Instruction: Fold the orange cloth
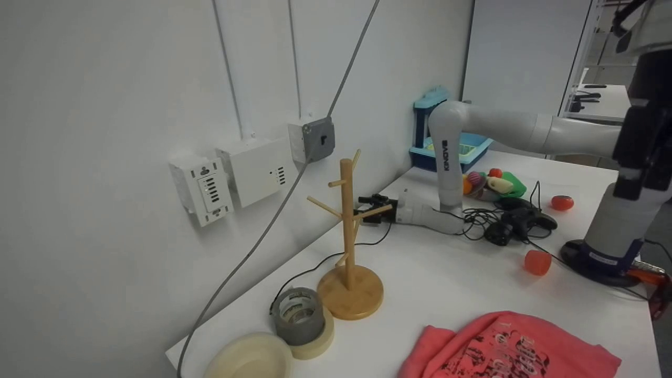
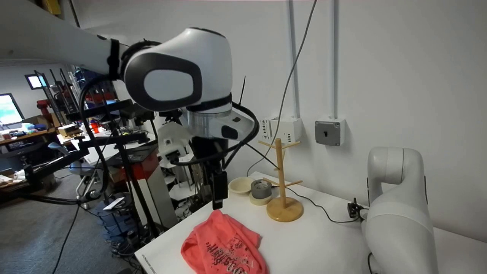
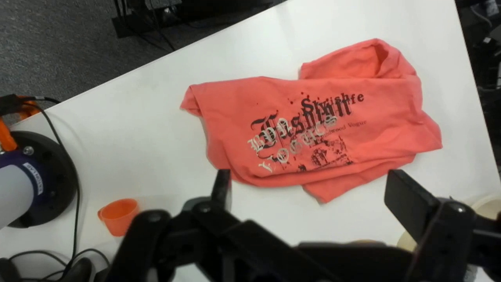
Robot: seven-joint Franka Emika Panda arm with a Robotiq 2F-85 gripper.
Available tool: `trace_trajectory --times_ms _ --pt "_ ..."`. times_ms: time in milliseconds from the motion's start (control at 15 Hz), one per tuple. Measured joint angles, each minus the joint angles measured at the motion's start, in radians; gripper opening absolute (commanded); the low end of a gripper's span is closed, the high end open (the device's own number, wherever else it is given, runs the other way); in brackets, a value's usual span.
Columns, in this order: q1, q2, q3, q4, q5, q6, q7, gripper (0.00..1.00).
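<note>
Orange cloth (image 3: 313, 125) was coral-red, printed with black and white lettering and dark red specks | counter (image 3: 156, 133) was white | wooden stand (image 1: 348, 236) was honey-brown | upper tape roll (image 1: 303, 332) was grey | lower roll (image 1: 322, 340) was cream | cup (image 3: 119, 220) was orange-red | jaws were black

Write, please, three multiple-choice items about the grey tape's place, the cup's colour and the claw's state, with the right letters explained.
1. Where is the grey tape roll?
A) in the bowl
B) on the cream tape roll
C) on the floor

2. What colour is the cup?
A) blue
B) white
C) orange

3. The claw is:
A) open, empty
B) shut
C) holding the cup

1 B: both exterior views show this stack.
2 C: the wrist view shows it clearly.
3 A: its fingers stand apart, and the orange cloth lies on the table.
</note>
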Motion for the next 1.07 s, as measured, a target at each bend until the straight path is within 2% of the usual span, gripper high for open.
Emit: trace_trajectory --times_ms 333,600,1067 --pt "0.004 0.063 0.032 -0.05 0.015 0.027 0.002 1.0" --pt "0.016 0.08 0.05 -0.106 0.04 0.099 0.002 1.0" --pt "0.022 0.082 0.06 -0.124 0.04 0.102 -0.001 1.0"
